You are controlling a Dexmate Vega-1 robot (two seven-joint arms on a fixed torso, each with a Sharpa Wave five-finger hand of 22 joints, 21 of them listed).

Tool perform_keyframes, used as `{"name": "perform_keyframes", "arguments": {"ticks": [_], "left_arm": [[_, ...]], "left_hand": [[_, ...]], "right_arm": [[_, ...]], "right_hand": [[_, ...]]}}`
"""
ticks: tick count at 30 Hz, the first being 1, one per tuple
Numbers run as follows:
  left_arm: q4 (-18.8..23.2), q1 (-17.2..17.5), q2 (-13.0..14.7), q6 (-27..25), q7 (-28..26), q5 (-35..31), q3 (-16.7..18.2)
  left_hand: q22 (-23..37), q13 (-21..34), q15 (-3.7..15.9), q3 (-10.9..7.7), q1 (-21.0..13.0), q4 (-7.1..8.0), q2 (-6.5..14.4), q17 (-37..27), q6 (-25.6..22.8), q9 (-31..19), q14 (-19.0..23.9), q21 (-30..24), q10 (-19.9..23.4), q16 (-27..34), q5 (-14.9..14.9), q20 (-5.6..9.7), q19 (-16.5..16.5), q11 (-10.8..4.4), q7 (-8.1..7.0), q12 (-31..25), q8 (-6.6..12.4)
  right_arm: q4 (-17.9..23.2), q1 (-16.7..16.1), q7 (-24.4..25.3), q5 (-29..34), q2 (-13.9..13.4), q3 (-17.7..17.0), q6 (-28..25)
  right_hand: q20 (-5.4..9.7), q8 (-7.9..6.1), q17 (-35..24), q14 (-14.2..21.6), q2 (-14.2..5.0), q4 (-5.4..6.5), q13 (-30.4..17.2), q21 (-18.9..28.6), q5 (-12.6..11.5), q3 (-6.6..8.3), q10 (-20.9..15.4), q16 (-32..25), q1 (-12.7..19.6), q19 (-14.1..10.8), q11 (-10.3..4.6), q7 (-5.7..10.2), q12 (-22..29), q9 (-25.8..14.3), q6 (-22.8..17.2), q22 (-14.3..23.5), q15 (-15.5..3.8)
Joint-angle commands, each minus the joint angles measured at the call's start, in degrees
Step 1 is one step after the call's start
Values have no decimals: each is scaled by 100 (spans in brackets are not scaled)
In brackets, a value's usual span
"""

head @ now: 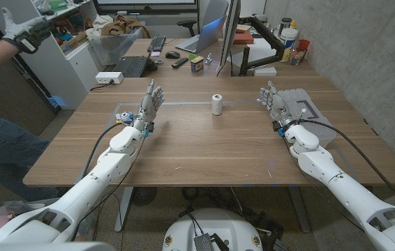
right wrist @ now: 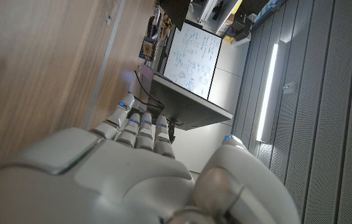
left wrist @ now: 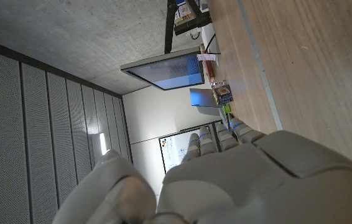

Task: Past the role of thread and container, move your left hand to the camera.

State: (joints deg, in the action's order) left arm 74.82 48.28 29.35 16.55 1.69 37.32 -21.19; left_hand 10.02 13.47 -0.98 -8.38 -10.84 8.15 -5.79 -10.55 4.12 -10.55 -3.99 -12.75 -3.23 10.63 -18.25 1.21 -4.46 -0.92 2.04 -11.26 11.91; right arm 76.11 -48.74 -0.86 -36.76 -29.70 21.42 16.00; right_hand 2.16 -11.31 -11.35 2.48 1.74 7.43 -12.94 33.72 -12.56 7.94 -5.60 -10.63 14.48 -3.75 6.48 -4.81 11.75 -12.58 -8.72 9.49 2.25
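While both glossy white hands, left hand (head: 151, 100), right hand (head: 273, 101), hold nothing, fingers apart, cylindrical thread spool (head: 216, 104) upright on woodgrain table (head: 204, 150).

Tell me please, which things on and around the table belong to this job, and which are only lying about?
Belong to the job:
- left hand, open, holding nothing
- spool of thread, upright mid-table
- small container, at the far edge

Only lying about:
- right hand, open, waiting
- keyboard
- monitor
- white power strip
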Motion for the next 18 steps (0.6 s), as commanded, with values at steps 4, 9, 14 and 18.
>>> {"name": "perform_keyframes", "arguments": {"ticks": [4,9,14,18], "left_arm": [[117,27,43,-81,-50,2,20],[200,49,75,-114,-92,-14,24],[275,74,108,-161,-132,-30,24],[328,106,136,-169,-149,-38,32]], "left_hand": [[28,-10,-4,-28,-51,-8,20,-24,24,-23,-40,-27,-41,41,-35,-28,-43,-5,-5,-37,37],[28,-19,-4,-27,-53,-10,32,-23,22,-23,-38,-20,-30,42,-42,-34,-48,-21,-8,-41,34],[28,-34,-3,-26,-58,-13,51,-21,8,-23,-37,-11,-22,40,-54,-47,-53,-18,-4,-45,33],[29,-44,-8,-26,-62,-16,65,-21,3,-23,-31,-6,-17,42,-62,-52,-53,-11,-2,-47,31]], "right_arm": [[216,-62,141,116,-74,11,-63],[213,-62,131,136,-60,22,-20],[236,-65,136,173,-53,43,8],[270,-83,145,195,-56,57,13]], "right_hand": [[109,-26,-17,52,-4,-5,16,-8,-40,28,-22,-49,41,-15,35,10,31,10,-65,29,-7],[106,-24,-12,50,-9,-10,30,-26,-40,26,-26,-49,40,-12,48,16,31,21,-71,29,-11],[103,-27,-6,48,-19,-16,49,-48,-41,22,-20,-50,37,-16,42,29,28,37,-94,30,-8],[102,-29,-2,46,-24,-19,59,-60,-41,21,-31,-50,36,-19,41,33,32,45,-105,30,-6]]}}
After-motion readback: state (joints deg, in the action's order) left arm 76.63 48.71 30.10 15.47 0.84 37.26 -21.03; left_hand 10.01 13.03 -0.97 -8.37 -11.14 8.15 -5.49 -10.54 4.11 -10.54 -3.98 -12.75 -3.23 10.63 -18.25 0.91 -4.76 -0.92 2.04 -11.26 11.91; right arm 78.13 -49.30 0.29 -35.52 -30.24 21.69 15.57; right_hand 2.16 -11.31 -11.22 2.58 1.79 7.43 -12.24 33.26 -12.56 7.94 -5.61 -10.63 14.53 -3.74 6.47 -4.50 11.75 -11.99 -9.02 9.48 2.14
